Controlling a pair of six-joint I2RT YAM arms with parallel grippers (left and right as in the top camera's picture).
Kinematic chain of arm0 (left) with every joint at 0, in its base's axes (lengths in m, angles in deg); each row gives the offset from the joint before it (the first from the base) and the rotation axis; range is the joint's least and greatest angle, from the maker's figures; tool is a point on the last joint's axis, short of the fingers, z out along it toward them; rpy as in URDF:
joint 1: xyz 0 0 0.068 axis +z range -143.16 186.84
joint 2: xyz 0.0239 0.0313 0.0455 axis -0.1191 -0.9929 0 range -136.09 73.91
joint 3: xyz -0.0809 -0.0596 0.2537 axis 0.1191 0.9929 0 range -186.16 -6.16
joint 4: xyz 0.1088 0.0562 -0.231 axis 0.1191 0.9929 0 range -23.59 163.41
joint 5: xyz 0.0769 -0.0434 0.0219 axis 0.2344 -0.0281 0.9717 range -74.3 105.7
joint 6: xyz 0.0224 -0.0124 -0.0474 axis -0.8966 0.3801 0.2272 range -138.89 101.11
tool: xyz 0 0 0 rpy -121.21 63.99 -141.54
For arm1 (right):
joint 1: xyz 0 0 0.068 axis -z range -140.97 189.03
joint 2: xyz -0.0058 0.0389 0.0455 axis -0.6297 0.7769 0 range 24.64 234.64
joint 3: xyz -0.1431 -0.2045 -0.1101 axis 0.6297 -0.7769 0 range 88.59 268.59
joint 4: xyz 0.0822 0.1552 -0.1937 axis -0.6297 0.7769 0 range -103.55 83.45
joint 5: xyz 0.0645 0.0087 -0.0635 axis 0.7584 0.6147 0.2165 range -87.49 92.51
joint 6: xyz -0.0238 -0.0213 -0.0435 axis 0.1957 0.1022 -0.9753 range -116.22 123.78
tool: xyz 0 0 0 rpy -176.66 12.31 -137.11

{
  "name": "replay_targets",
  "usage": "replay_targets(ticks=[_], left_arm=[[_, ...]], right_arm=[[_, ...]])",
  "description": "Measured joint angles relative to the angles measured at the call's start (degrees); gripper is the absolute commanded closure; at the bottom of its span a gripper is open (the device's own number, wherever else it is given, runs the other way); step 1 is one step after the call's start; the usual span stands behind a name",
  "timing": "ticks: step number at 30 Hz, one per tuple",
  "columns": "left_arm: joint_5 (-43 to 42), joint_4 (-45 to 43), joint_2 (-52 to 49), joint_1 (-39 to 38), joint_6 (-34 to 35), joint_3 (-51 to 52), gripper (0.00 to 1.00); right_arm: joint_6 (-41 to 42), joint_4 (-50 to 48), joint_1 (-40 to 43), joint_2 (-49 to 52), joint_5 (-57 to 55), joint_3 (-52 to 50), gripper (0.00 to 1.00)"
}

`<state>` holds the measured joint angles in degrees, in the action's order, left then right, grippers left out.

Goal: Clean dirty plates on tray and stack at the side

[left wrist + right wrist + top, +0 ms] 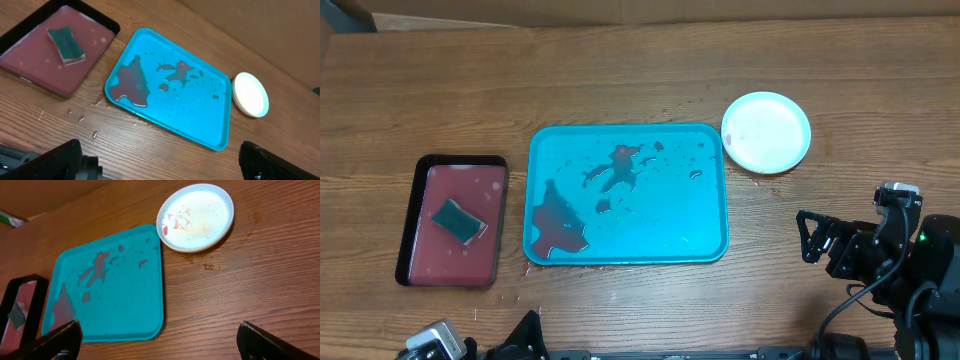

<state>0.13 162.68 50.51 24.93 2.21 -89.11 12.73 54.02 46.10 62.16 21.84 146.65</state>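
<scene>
overhead and wrist views of a wooden bench (620,60). the turquoise tray (700,225) lies flat at centre and carries only reddish-brown liquid: a large pool (555,225) in its near left corner and smaller splashes (620,165) toward the middle. the plates (766,131) stand in one stack on the bench, just beside the tray's far right corner and not touching it. in the right wrist view the top plate (195,216) shows reddish smears on a white centre, and a yellow-green rim shows beneath it. left of the tray, apart from it, a black-rimmed dark red small tray (440,260) holds a green sponge (458,220). small specks (82,117) lie on the bench between the two trays. the left end effector (160,155) is spread wide, its fingers (60,157) at the frame's lower corners, gripping nothing. the right end effector (157,332) is likewise wide apart and empty, above bare bench near the tray's near right corner.
</scene>
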Motion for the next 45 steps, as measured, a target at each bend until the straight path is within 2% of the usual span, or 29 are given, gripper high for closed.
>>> replay_targets(ticks=[18, 24, 29, 35, 40, 45], left_arm=[[0.0, 0.0, 0.0, 0.0, 0.0, 0.2, 0.00], [0.2, 0.0, 0.0, 0.0, 0.0, 0.2, 0.00], [0.4, 0.0, 0.0, 0.0, 0.0, 0.3, 0.00], [0.5, 0.0, 0.0, 0.0, 0.0, 0.5, 0.00], [0.5, 0.0, 0.0, 0.0, 0.2, 0.5, 0.00], [0.5, 0.0, 0.0, 0.0, 0.2, 0.5, 0.00]], right_arm=[[0.0, 0.0, -0.4, 0.0, -0.1, 0.0, 0.00], [0.0, -1.5, -3.7, -1.9, -4.9, -0.3, 0.00], [0.0, -16.5, -7.9, -9.8, -6.4, -6.9, 0.00], [0.0, -36.0, -9.0, -21.6, -6.9, -25.5, 0.00], [0.0, -49.0, -9.0, -27.4, -7.4, -39.8, 0.00], [0.0, -59.4, -9.0, -32.9, -8.0, -49.9, 0.00]])
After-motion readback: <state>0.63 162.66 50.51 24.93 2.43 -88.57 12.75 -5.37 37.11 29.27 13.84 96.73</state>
